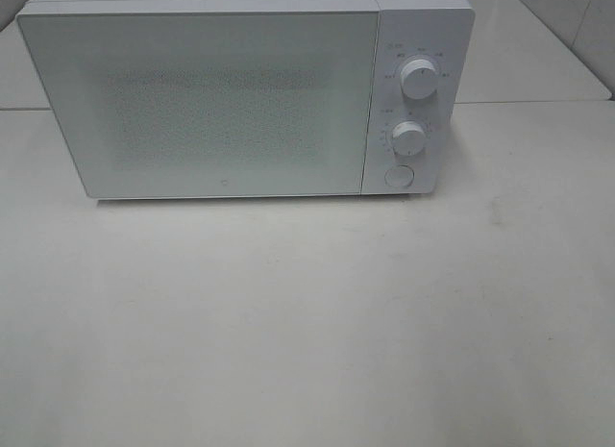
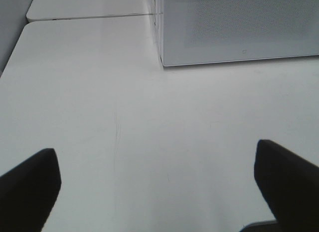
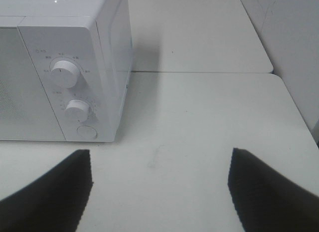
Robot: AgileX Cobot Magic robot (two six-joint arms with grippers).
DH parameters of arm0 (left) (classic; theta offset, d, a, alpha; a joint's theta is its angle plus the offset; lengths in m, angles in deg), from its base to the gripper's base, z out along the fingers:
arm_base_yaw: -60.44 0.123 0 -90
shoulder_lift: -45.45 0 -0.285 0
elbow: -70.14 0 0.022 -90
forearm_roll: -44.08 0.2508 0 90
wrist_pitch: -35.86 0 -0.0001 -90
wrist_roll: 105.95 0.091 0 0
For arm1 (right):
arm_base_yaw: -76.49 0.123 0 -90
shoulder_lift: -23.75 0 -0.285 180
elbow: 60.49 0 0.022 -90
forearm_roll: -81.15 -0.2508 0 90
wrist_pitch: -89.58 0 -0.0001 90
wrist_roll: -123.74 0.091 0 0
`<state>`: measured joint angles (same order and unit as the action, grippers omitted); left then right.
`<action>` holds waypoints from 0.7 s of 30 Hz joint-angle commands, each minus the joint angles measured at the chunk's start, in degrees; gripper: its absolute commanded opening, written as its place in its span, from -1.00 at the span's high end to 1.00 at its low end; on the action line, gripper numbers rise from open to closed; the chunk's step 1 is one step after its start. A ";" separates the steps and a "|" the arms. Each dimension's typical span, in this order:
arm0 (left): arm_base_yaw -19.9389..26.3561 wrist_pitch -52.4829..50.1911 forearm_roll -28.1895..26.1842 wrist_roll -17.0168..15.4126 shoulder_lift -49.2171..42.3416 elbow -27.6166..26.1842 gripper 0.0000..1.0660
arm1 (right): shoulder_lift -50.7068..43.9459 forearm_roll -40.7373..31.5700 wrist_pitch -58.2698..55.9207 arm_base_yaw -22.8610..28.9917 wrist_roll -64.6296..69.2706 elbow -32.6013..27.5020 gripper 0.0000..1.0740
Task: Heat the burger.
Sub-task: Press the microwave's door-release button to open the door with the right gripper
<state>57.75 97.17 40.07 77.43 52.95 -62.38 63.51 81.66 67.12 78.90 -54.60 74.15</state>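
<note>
— At the back of the bench (image 1: 307,322), what stands there?
— A white microwave (image 1: 211,101), its door (image 1: 197,106) shut. The control panel is at its right side: an upper knob (image 1: 419,78), a lower knob (image 1: 408,137) and a round button (image 1: 398,176) beneath them.
— And the burger?
— It shows in none of the three views. The door's window is a pale speckled mesh that I cannot see through, so I cannot tell where the burger is.
— How does the left gripper stand?
— The left gripper (image 2: 155,154) has its two dark fingers (image 2: 30,187) wide apart, with only bare bench between them. It faces the microwave's lower front corner on the door side, well apart from it.
— And the right one?
— The right gripper (image 3: 160,157) is likewise spread, with nothing between its own fingers. It hangs over the bench near the panel end of the microwave and touches nothing.
</note>
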 commanded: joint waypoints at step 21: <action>0.11 -0.11 -0.46 0.17 -0.92 0.17 -0.84 | 18.96 -0.11 39.42 -0.29 4.41 -12.55 -0.42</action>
<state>57.75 97.17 40.07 77.43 52.95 -62.38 82.48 81.55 103.68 78.90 -50.88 61.94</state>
